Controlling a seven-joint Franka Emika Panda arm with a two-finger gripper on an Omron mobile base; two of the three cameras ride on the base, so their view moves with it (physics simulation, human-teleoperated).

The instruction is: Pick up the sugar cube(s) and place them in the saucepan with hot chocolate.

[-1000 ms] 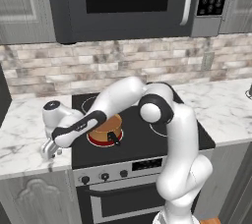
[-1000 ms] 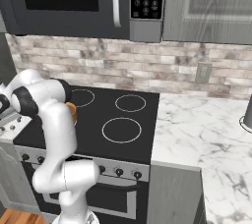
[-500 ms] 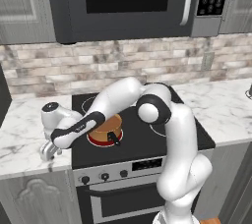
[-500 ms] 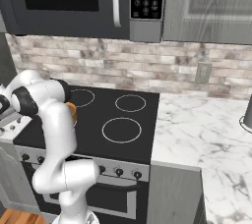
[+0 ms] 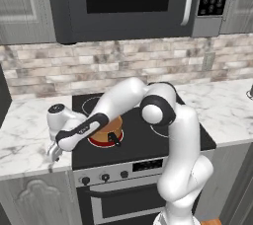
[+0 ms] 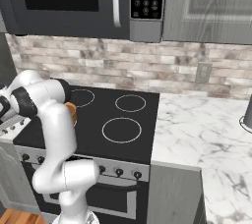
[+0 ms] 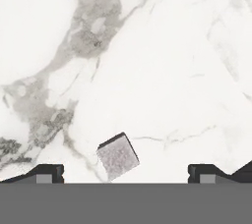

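Note:
A greyish-white sugar cube (image 7: 117, 155) lies on the marble counter, turned at an angle. It sits between my two fingertips (image 7: 49, 171) and slightly left of centre. My gripper (image 7: 127, 173) is open wide, and neither finger touches the cube. In the left base view the gripper (image 5: 53, 152) hangs low over the left counter near its front edge. The copper-orange saucepan (image 5: 105, 131) stands on the front-left burner to the gripper's right, partly hidden behind my forearm, with its black handle (image 5: 115, 138) pointing forward. A sliver of the saucepan (image 6: 72, 113) shows past the arm in the right base view.
The black stove top (image 5: 143, 142) lies right of the marble counter (image 5: 24, 135), with knobs (image 5: 104, 176) along its front. A microwave (image 5: 128, 2) hangs overhead. The counter's front edge is just under the hand. More marble counter (image 6: 197, 134) stretches right of the stove.
The hand has sunk very slightly toward the counter. The jaws have stayed wide open and the saucepan has not moved.

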